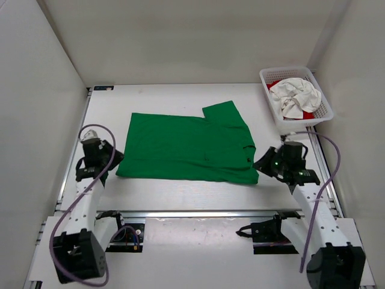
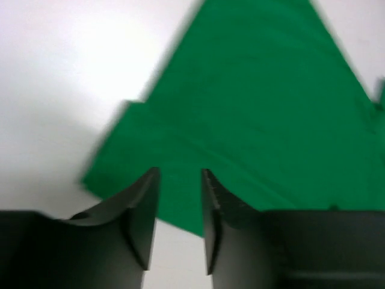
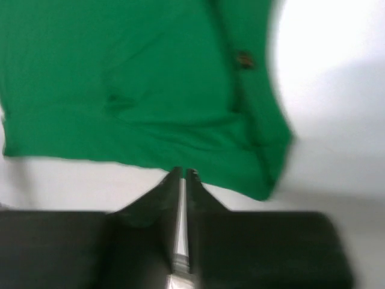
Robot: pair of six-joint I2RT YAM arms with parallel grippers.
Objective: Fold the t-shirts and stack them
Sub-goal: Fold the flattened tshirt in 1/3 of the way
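The bright green t-shirt (image 1: pixel 186 147) lies flat in the middle of the table, one sleeve sticking out at the back. My left gripper (image 1: pixel 114 158) is open at the shirt's left edge. In the left wrist view the gripper (image 2: pixel 180 180) has the shirt's hem (image 2: pixel 258 108) showing through the gap between its jaws. My right gripper (image 1: pixel 261 162) is at the shirt's near right corner. In the right wrist view its jaws (image 3: pixel 183 176) are shut, tips at the edge of the green cloth (image 3: pixel 132 90). The off-white t-shirt (image 1: pixel 293 96) lies crumpled on the red t-shirt (image 1: pixel 275 83) in the basket.
A white mesh basket (image 1: pixel 289 71) stands at the back right corner of the table. White walls close in the table on the left, back and right. A metal rail (image 1: pixel 198 214) runs along the near edge between the arm bases.
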